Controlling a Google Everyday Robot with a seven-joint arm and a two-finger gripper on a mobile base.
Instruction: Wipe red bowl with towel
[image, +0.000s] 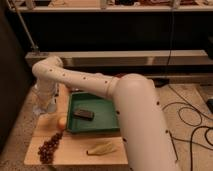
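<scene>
White dark-dotted arm (135, 107), pale gripper (44, 106) far left
</scene>
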